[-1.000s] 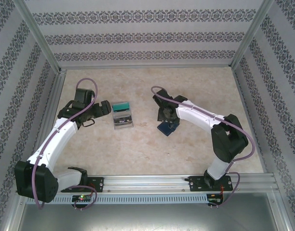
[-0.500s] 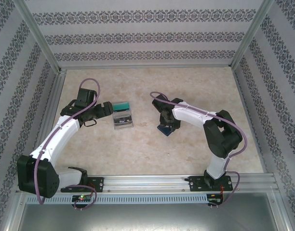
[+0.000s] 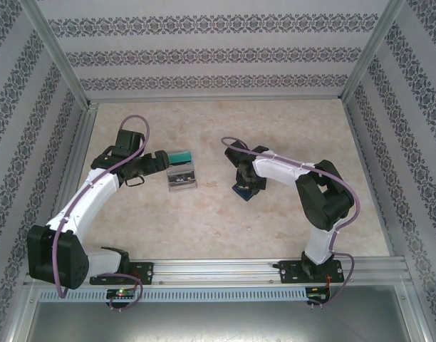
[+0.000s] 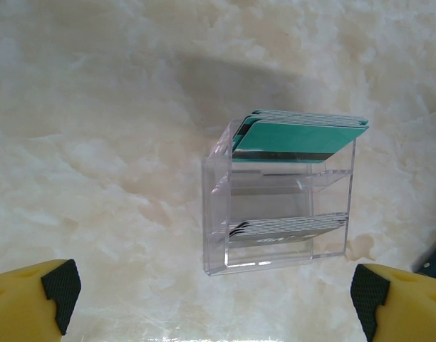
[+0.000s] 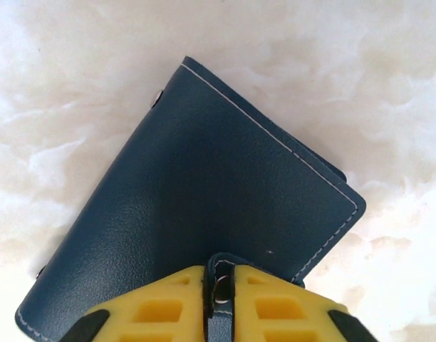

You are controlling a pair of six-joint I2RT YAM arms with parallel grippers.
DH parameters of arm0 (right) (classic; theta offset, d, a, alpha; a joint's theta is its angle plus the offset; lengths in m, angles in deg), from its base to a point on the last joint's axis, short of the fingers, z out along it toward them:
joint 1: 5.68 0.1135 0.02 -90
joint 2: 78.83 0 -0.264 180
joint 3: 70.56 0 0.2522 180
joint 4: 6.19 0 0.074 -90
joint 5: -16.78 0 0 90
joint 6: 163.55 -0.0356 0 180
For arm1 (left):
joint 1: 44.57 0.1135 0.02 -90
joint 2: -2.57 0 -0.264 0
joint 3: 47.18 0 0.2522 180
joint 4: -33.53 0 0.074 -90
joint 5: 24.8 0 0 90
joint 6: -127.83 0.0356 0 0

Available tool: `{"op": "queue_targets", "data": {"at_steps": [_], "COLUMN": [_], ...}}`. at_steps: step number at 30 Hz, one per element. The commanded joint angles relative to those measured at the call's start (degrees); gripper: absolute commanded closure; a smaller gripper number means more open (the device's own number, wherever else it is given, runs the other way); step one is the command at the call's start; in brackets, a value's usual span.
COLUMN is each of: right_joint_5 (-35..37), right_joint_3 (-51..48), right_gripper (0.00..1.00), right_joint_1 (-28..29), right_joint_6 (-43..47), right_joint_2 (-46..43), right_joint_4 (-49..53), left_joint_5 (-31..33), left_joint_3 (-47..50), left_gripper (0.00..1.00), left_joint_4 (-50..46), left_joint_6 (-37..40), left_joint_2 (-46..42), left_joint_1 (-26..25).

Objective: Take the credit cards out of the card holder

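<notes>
On the bench (image 3: 204,228), the box (image 3: 182,178) with cards (image 3: 179,156) in its slots lies at nine o'clock from the holder (image 3: 241,191), well apart.

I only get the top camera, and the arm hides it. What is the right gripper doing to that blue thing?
Observer: The right gripper is pinched shut on the small tab of the card holder.
Operator: Is it open?
Observer: No, it lies folded shut, stitched cover up.
Operator: What's in the clear box?
Observer: Several teal cards stand in the back slot of the clear box, and the front one shows a dark stripe.
</notes>
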Motion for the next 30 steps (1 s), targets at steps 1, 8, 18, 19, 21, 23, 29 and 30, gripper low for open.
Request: {"op": "queue_targets", "data": {"at_steps": [1,8,18,19,21,23,29,30], "right_joint_5": [-0.72,-0.89,-3.07,-3.97,-4.93,-6.34,-12.13,-12.61], "right_joint_3": [-2.02,0.09,2.68,2.14,0.96,-1.21,-9.16,-9.95], "right_gripper": [0.98,1.00,1.00,1.00,1.00,1.00,1.00,1.00], "right_joint_1": [-0.34,2.26,10.46,10.88,11.45,11.59,11.24,11.25], "right_joint_6": [0.57,7.37,17.00,17.25,17.07,16.17,12.50,12.21], "right_joint_2": [-0.92,-4.86,-6.49,-6.53,-6.44,-6.76,-8.81,-8.97], "right_joint_4": [-0.40,-2.37,-8.40,-9.29,-11.03,-13.76,-24.20,-25.07], "left_joint_5": [-1.77,-12.71,-19.82,-20.95,-22.59,-22.97,-22.49,-22.76], "left_joint_3": [-1.98,-1.32,0.10,0.66,1.73,2.18,3.50,3.70], "left_gripper": [0.01,0.15,0.88,0.93,1.00,1.00,1.00,1.00], "left_joint_4": [0.46,7.14,16.84,18.78,21.80,23.98,28.05,28.84], "left_joint_6": [-0.11,-7.43,-20.67,-22.26,-24.89,-26.63,-30.30,-30.79], "left_joint_2": [0.96,3.40,10.29,11.36,13.51,15.49,20.00,20.66], "left_joint_1": [-0.90,-3.71,-12.71,-13.55,-14.98,-16.60,-19.57,-20.07]}}
